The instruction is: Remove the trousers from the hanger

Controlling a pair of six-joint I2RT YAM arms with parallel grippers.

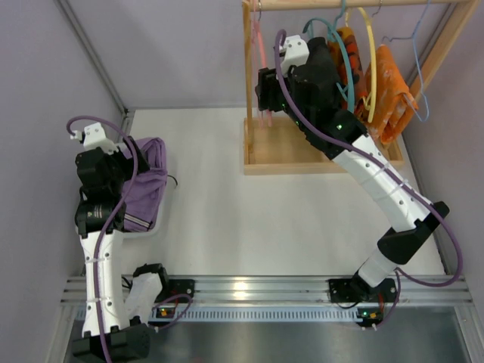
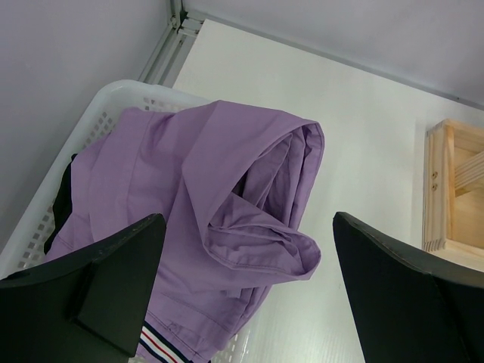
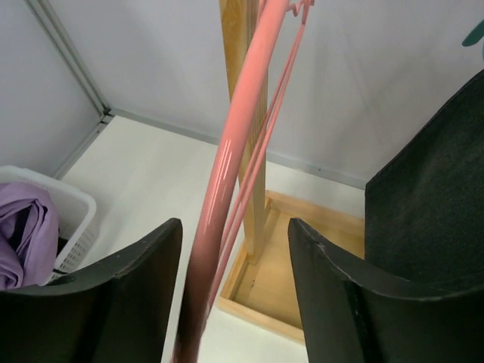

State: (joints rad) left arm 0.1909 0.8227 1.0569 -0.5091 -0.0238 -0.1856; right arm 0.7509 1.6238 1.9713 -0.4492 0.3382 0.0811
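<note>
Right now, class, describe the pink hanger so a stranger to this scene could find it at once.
Find the wooden rack at the back right of the table. At the far left end of its top rail, beside the post, hangs the pink hanger. The other hangers further right are teal, yellow and blue, by orange cloth; this one is bare, with the right gripper around it.

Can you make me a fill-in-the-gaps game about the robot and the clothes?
1. The purple trousers lie in a white ____.
2. The hanger between the fingers of the right gripper is coloured ____.
3. The left gripper above the trousers is ____, holding nothing.
4. The clothes rack is made of ____.
Missing words: basket, pink, open, wood.
</note>
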